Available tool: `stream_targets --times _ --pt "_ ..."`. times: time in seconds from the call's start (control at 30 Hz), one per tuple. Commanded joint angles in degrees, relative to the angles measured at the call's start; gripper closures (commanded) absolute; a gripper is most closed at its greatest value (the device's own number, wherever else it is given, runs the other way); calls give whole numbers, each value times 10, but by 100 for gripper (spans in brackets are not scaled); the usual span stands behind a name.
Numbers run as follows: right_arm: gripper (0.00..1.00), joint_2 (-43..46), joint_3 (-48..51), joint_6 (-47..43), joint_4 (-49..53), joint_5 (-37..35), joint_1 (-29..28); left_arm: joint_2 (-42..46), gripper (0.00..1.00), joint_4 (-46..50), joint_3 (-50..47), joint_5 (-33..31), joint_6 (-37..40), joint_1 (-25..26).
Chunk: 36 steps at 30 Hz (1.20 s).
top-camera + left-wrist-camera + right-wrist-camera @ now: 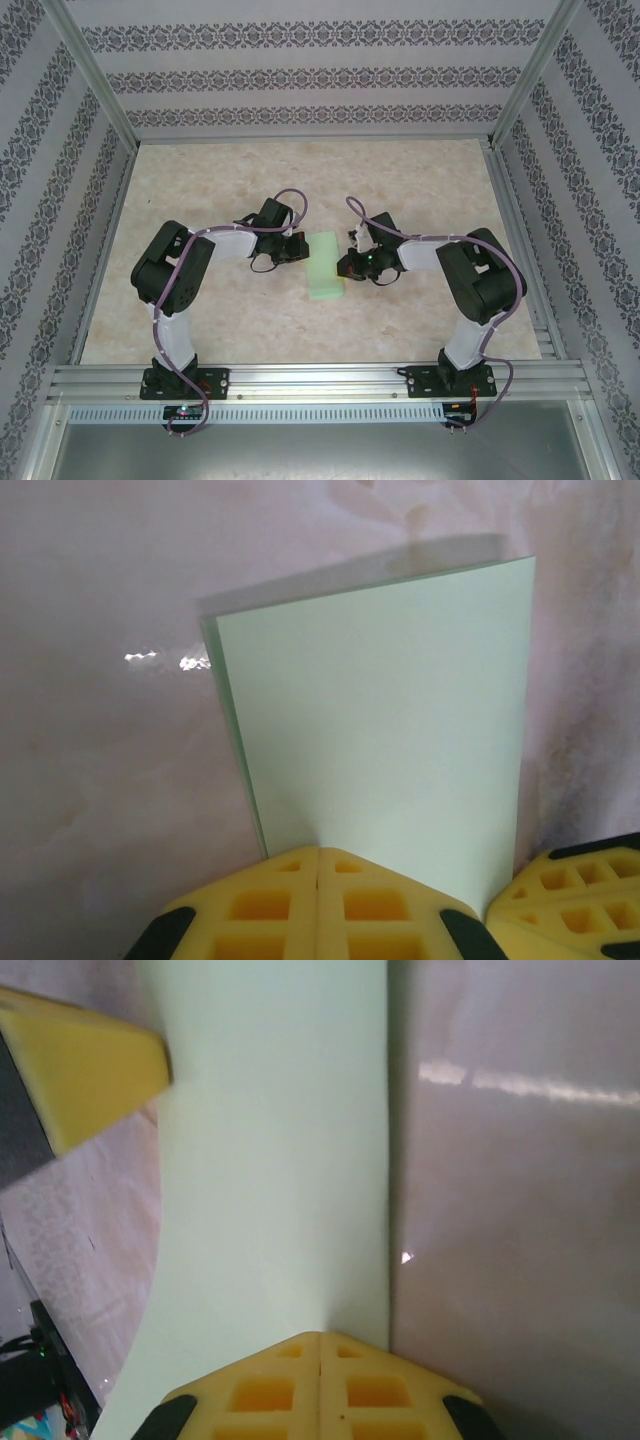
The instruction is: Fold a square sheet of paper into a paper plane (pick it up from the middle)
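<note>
- Paper sheet (325, 266) lies mid-frame in top view on the worktop (230, 320), between the two arms. It's already doubled into a narrow rectangle; two layers show along its left edge in left wrist view.
- Left gripper (318, 905): jaws closed, yellow pads meet at bottom centre of its wrist view, tips on the sheet by its left long edge.
- Right gripper (320, 1390): jaws closed too, tips at bottom centre of its view, on the sheet right by its long edge.
- Judged step: pressing/setting the half-fold, i.e. early in the plane; no point or wings formed yet.
- To do it well:
  - keep one gripper pinning the sheet so the layers don't slide apart
  - run the other along the fold w/ light, even pressure
  - thin paper buckles if pushed endways, so drag, don't shove
  - check edges line up before next fold; a skew here carries thru every later crease
- Hard to tell:
  - whether tips merely press on the sheet or nip a bit of it, since the contact is hidden under the pads
  - which long edge is the fold vs the open side isn't certain from top view
  - near end of sheet is cut off behind the pads in both wrist views
  - how sharp the crease is can't be made out
</note>
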<state>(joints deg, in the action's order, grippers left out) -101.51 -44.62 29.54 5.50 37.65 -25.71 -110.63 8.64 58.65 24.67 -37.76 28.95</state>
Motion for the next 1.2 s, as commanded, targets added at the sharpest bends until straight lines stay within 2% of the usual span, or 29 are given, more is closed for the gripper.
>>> stream_targets --times 0.0,0.23,0.5,0.87,1.17 --pt "100 27 11 -31 49 11 6 -77 100 157 -64 -128 0 5" --pt "100 4 -63 -13 46 10 -19 -78 100 158 -61 -127 1 6" --pt "100 -32 -75 -8 45 8 -43 -81 100 158 -60 -125 -2 7" --pt "100 3 9 -51 92 11 -32 -82 100 158 -60 -129 -4 7" --pt "100 67 117 -5 42 -8 -21 -82 100 158 -60 -132 -6 7"
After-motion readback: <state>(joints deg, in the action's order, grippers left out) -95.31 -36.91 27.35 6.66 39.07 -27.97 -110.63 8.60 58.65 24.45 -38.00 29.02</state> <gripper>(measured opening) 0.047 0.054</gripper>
